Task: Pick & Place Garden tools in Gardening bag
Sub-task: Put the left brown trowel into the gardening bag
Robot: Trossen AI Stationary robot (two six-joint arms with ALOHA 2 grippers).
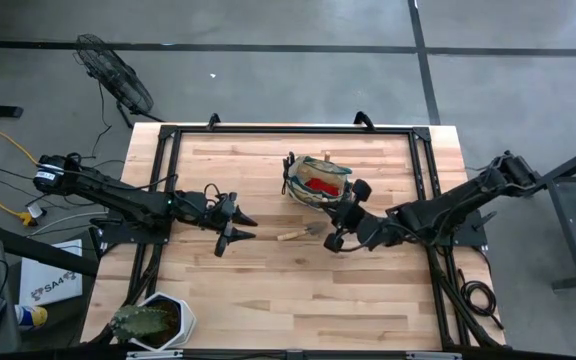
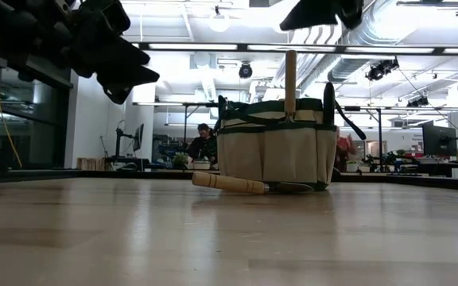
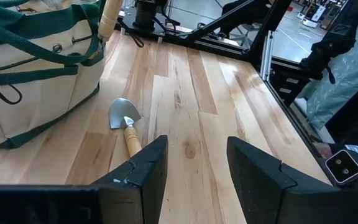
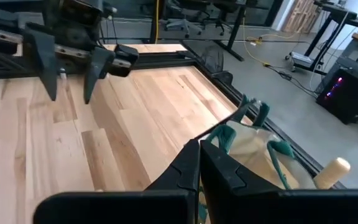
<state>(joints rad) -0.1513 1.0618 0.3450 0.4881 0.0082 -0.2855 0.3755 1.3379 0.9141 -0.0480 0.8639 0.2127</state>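
Note:
The khaki gardening bag [image 1: 318, 180] with green trim stands right of the table's middle, toward the far edge. A red lump [image 1: 320, 186] lies inside it, and a wooden handle [image 2: 290, 75] sticks up out of it. One wooden-handled trowel [image 1: 298, 233] lies flat on the table, just on the near side of the bag; the left wrist view shows it too [image 3: 126, 124]. My right gripper [image 1: 336, 213] hovers shut above the bag's near-right edge, holding nothing. My left gripper [image 1: 248, 228] waits open to the left of the trowel, pointing at it.
A plant in a white hexagonal pot [image 1: 158, 320] stands at the table's near left corner. A black frame [image 1: 288, 128] runs along the far and side edges. Bare wood lies across the near half of the table.

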